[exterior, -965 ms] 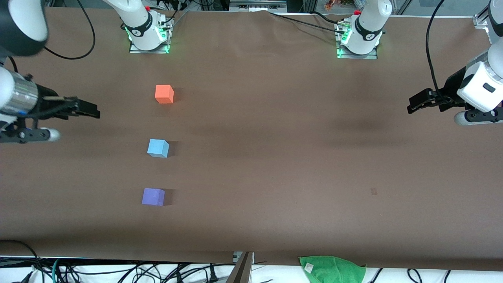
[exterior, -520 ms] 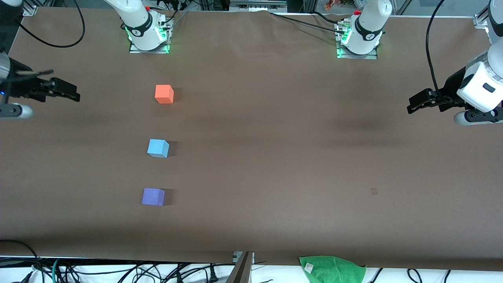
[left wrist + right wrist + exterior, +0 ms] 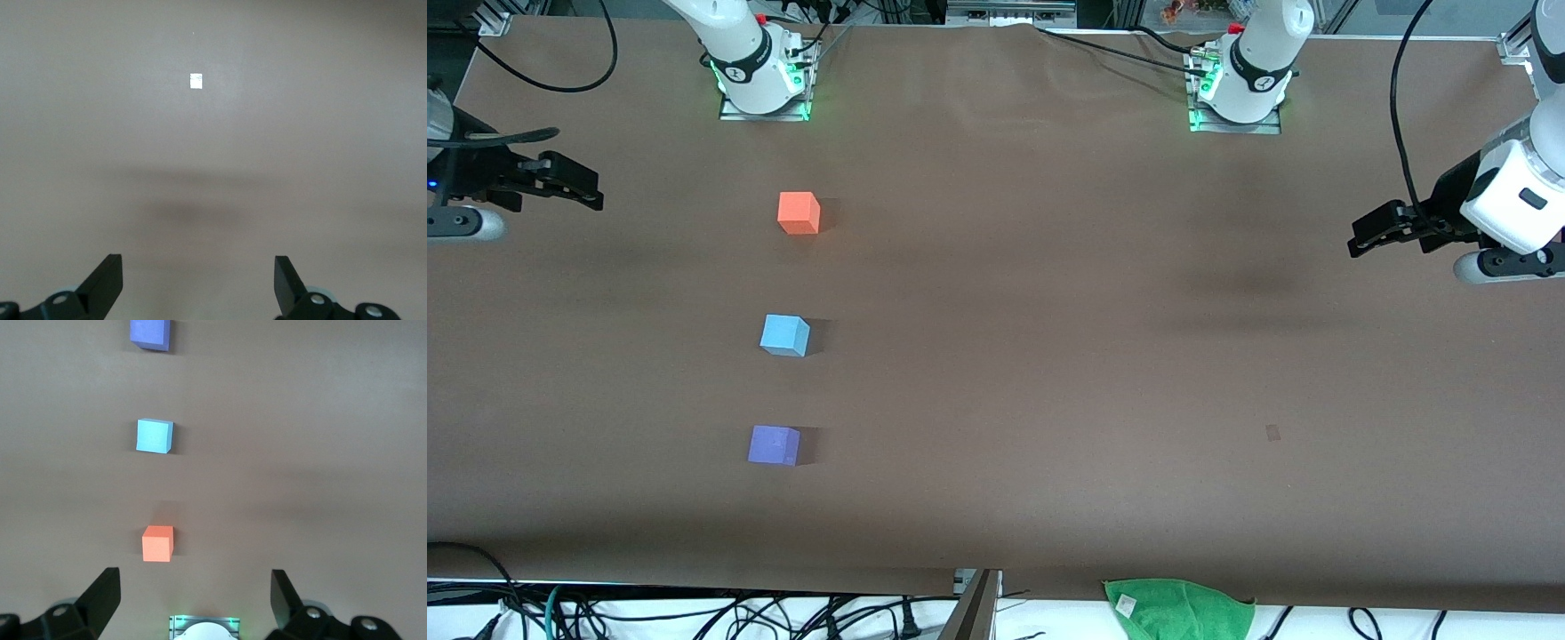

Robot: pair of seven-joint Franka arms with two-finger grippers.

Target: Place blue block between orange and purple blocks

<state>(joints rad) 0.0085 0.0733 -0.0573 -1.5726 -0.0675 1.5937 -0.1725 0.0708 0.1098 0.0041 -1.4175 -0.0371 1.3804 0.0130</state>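
Right gripper hangs wide-jawed and empty over the table's right-arm end, at nine o'clock of three matte cubes; left gripper, also spread, waits at three o'clock.
Nearest the front camera lies the violet-purple cube, then the sky-blue cube between it and the orange cube. Placement looks finished; best to stay clear. Only the front view shows all three whole from above.

Brown table with 3 cubes in a row: orange block, blue block, purple block
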